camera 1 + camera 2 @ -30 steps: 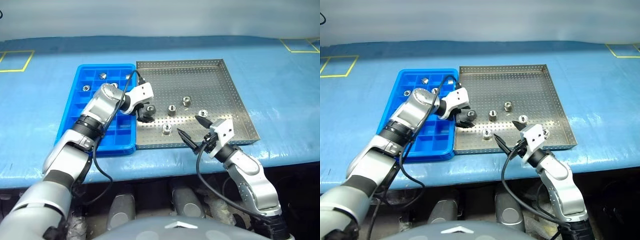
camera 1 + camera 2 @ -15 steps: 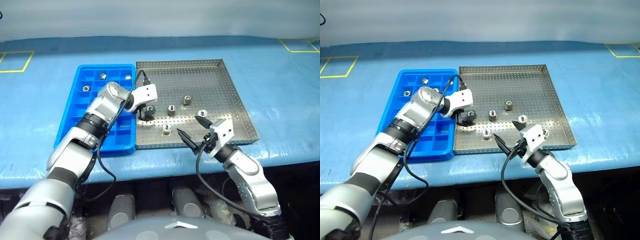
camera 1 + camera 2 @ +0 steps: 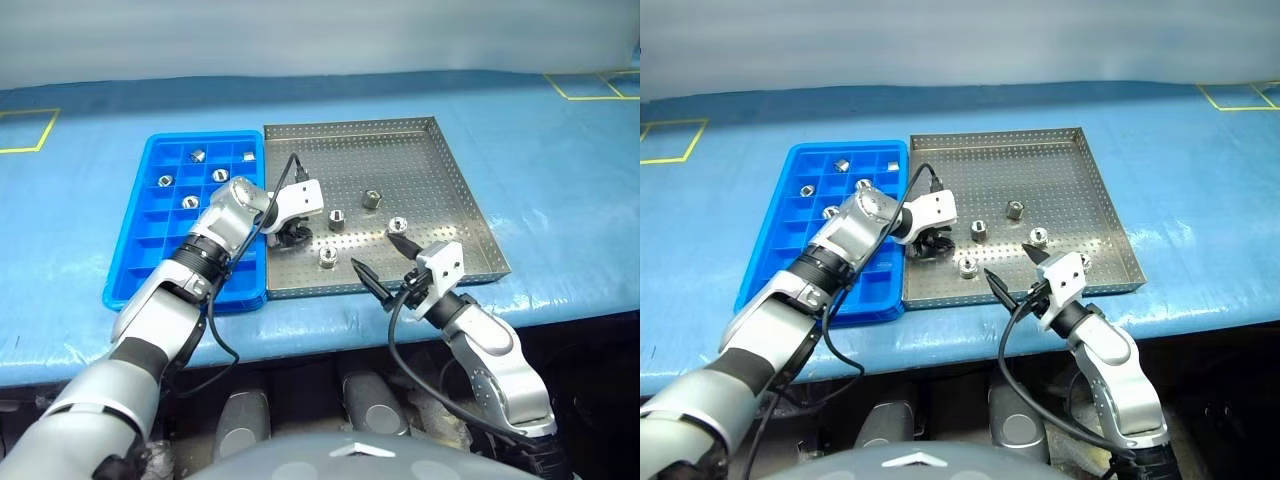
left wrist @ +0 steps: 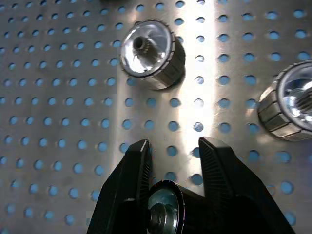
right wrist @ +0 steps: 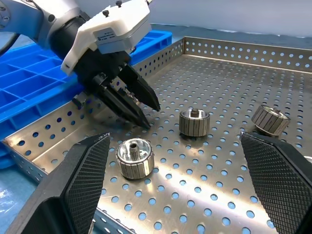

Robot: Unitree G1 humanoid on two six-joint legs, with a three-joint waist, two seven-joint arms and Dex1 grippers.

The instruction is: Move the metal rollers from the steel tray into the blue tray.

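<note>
The steel tray (image 3: 420, 140) lies right of the blue tray (image 3: 140, 270). Three loose metal rollers (image 3: 337, 217) (image 3: 371, 198) (image 3: 397, 226) stand in the steel tray's middle, and another roller (image 3: 326, 256) stands nearer its front rim. My left gripper (image 3: 295, 236) is down at the steel tray's left side, shut on a roller (image 4: 163, 209) that sits deep between its fingers (image 4: 131, 180). Several rollers (image 3: 190, 201) rest in the blue tray's far compartments. My right gripper (image 3: 372, 251) hovers open over the steel tray's front rim, holding nothing.
Both trays rest on a table under a blue cover (image 3: 560, 170), with yellow tape marks (image 3: 590, 85) at the far corners. The table's front edge runs just below the trays. The blue tray's near compartments (image 3: 160, 270) hold nothing.
My left gripper has dropped slightly onto a roller at the steel tray's left side and closed on it. The right gripper has stayed put. The camera view has shifted a little.
</note>
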